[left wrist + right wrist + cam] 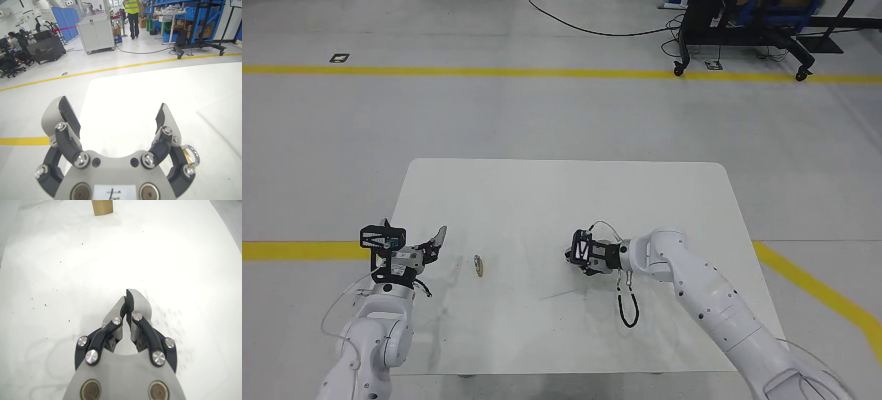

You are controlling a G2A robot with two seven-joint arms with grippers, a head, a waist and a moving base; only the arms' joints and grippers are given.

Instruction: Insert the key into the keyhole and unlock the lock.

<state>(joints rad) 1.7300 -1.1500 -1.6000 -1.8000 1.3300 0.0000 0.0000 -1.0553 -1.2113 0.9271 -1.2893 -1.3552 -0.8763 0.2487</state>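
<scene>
Left gripper (113, 111) released, fingers spread wide. The brass padlock (191, 155) lies on the white table (132, 91) just beside it. Right gripper (127, 296) clenched, pads together, with the padlock ahead of it, well apart.

The top camera looks down on the whole desk (642, 200). Wrist cameras sit close behind the left claw (114, 109) and right claw (126, 300), low over it; all share the brass padlock (102, 207).
</scene>
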